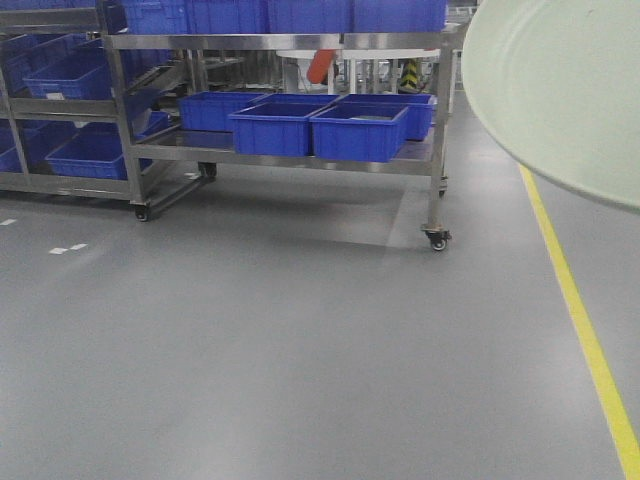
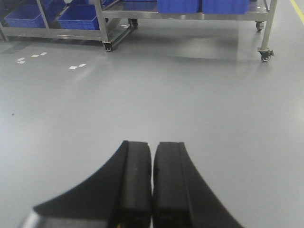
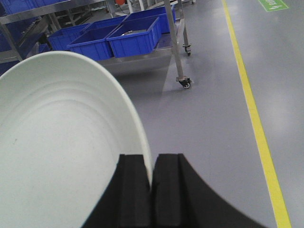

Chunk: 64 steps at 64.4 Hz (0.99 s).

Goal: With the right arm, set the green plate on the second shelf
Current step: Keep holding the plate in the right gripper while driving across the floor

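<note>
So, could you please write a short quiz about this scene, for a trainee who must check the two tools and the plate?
1. True or false: the left tool is holding the green plate.
2. What stands on the low shelf of the steel rack? A) blue bins B) red boxes C) a stack of plates
3. Fill in: the right tool pinches the green plate at its ____.

Key
1. False: the left tool is shut and empty, over bare floor.
2. A
3. rim
</note>
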Tool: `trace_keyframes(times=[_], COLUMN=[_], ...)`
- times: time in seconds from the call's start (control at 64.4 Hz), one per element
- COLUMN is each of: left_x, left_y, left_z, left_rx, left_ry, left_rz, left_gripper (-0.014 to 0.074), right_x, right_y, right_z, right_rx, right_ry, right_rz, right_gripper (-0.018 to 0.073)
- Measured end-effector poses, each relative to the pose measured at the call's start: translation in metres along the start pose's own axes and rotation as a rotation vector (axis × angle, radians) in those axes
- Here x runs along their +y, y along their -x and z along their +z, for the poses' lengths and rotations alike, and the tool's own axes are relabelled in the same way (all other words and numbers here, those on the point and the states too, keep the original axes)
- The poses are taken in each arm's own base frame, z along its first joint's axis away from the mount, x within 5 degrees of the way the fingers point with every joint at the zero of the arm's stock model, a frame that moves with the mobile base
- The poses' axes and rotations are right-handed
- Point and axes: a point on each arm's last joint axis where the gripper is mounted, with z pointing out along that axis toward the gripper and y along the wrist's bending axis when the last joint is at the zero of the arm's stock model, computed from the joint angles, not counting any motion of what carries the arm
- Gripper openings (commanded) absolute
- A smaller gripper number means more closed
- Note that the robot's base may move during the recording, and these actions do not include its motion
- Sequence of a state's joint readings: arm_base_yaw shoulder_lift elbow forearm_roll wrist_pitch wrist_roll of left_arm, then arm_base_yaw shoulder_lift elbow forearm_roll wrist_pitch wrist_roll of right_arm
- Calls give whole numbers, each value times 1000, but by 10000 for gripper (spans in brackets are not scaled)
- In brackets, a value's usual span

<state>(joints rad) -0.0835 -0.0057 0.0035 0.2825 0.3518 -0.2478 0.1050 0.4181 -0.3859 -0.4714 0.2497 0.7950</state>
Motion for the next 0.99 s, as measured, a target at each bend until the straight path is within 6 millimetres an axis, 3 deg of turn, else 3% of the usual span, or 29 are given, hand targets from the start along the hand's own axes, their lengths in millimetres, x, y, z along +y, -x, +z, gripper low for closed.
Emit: trace_keyframes(times=[0.994], left_x=[0], left_y=[0], left_z=[0], left_rx=[0], left_ry=[0], left_rz=[0], left_gripper=[125], right_x=[0], right_y=[0], right_z=[0], right_rx=[0], right_ry=[0], right_rz=[-2], right_gripper=[56])
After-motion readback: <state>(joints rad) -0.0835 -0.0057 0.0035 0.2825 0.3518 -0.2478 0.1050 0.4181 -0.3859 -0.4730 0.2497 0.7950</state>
